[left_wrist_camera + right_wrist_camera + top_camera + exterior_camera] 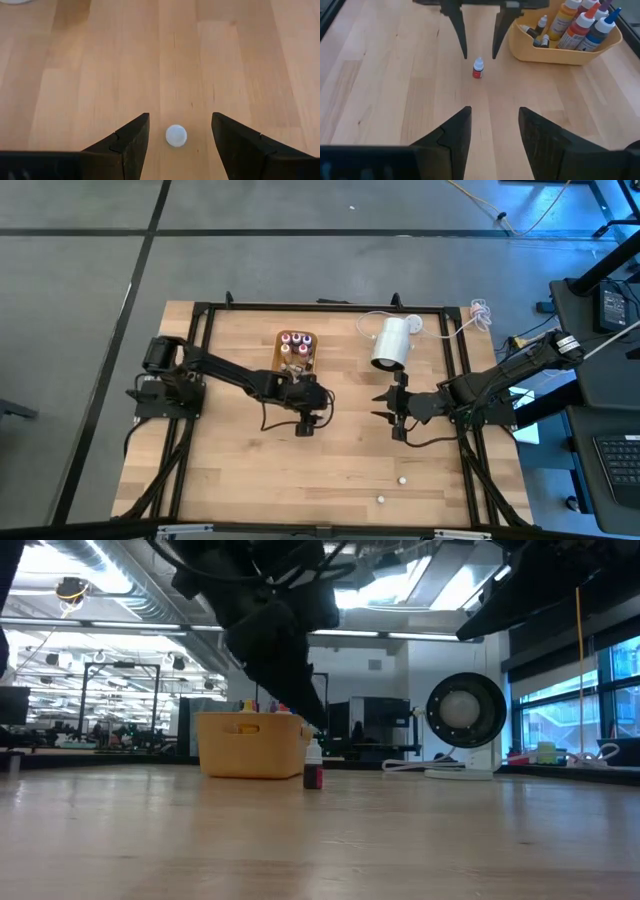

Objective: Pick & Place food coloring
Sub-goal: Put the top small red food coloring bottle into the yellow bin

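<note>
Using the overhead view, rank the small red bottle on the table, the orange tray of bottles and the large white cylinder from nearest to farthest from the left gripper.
1. Small red, white-capped bottle: directly below the open left gripper.
2. Orange tray of bottles: just beyond the gripper, toward the far edge.
3. Large white cylinder: farthest, on the right arm's side.

Wooden table [250,470]: tray [297,352], bottle [478,68], cylinder [390,343]

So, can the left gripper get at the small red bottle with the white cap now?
Probably yes: the left gripper hangs open directly above the small red bottle with the white cap, which stands alone on bare wood.
</note>
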